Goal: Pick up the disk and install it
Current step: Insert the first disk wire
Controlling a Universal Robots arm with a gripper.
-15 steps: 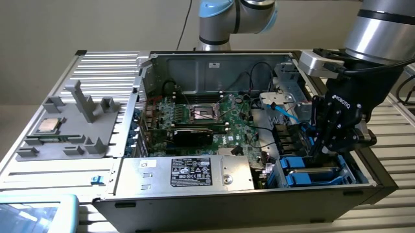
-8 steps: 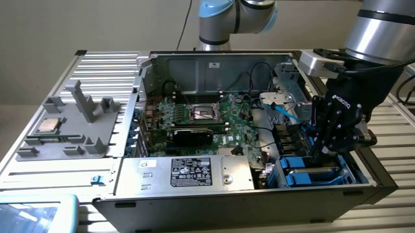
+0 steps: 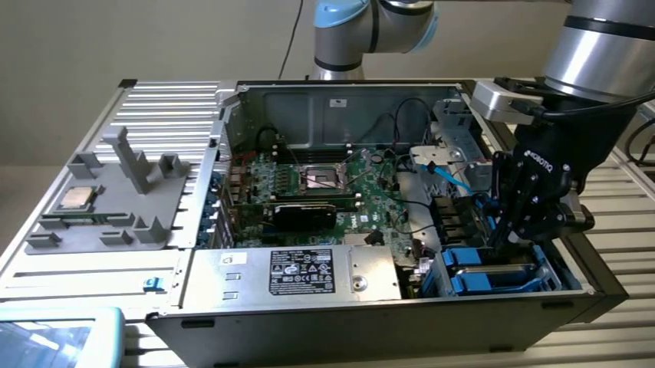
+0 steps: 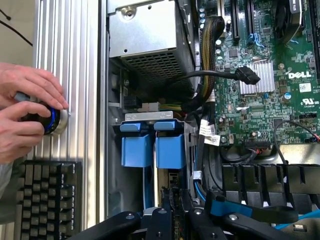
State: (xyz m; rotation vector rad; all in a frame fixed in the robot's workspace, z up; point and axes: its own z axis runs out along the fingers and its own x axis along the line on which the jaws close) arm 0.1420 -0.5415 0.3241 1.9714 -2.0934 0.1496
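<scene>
The claw (image 3: 508, 244) is in the drive bay (image 3: 493, 280), on the exterior view's right.

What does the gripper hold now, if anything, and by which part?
It cannot be told; the gripper is down inside the case, near the blue carriers.

Ribbed matt metal table (image 4: 75, 50), blue plastic carriers (image 4: 170, 150), grey metal case (image 3: 307, 100)

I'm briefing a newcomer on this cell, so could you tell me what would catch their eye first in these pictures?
The black pincer hanging in the open computer case, by the blue carriers at the exterior view's right, stands out first. Next come the green motherboard mid-case and, in the wrist view, a person's hands on a blue-ringed knob beside a keyboard.
</scene>
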